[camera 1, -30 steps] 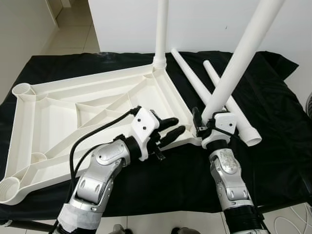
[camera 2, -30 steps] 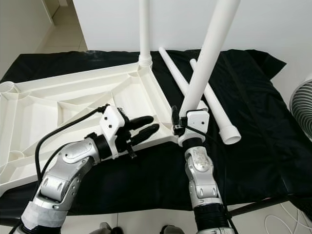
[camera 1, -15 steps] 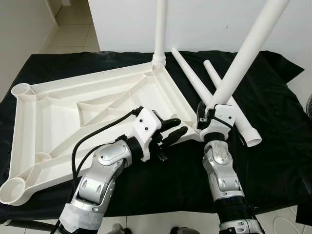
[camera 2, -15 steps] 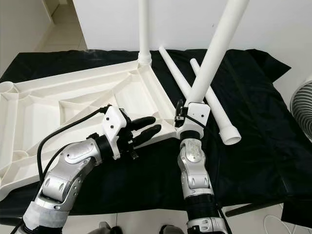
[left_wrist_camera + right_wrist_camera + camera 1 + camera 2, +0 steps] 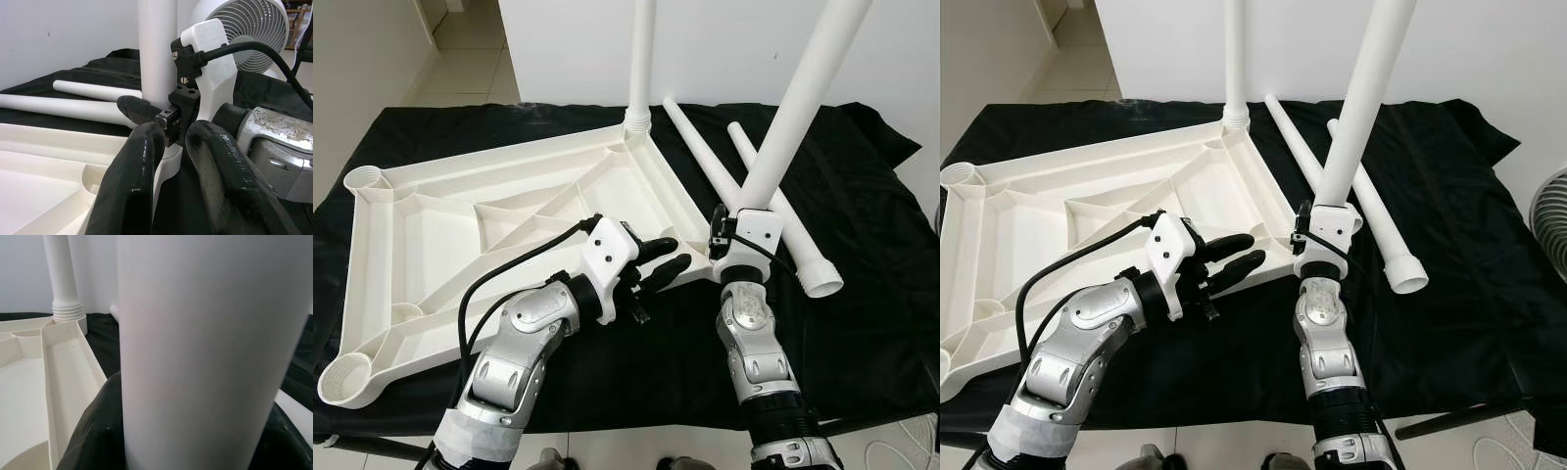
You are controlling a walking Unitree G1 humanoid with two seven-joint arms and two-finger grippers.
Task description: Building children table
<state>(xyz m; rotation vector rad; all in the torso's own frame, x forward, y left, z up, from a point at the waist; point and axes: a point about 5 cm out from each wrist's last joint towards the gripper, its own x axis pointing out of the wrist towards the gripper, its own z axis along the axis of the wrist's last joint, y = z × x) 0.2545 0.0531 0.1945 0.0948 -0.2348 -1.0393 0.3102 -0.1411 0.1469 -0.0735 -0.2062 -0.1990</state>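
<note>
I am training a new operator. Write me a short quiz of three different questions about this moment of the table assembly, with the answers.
1. True or false: one leg already stands upright in a far corner socket of the tabletop.
2. How many loose legs lie on the black cloth?
A. one B. two C. four
3. Which gripper holds the tilted leg at the near corner?

Key:
1. True
2. B: loose legs
3. The right gripper; the left gripper holds nothing.
</note>
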